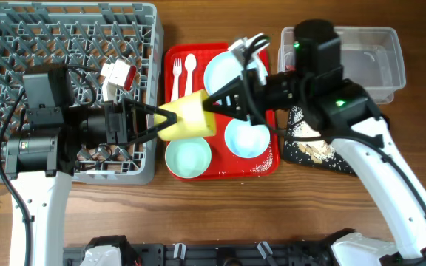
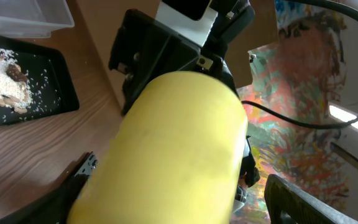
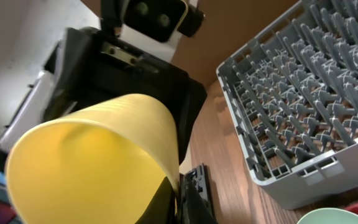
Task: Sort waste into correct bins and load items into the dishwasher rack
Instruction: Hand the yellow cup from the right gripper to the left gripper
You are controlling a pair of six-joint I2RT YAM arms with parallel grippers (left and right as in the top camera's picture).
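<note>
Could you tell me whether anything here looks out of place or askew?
The yellow cup stands out: it lies on its side in mid-air over the left part of the red tray, caught between the left gripper and the right gripper. The right one grips it. Nothing else stands out.

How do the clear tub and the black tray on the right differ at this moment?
The clear tub is see-through with raised walls; the black tray is opaque and flat. The tub looks empty where it shows; the tray holds whitish crumbs and brown bits. The tub lies farther from the robot, the tray nearer. Both are rectangular, right of the red tray, and partly covered by the right arm.
</note>
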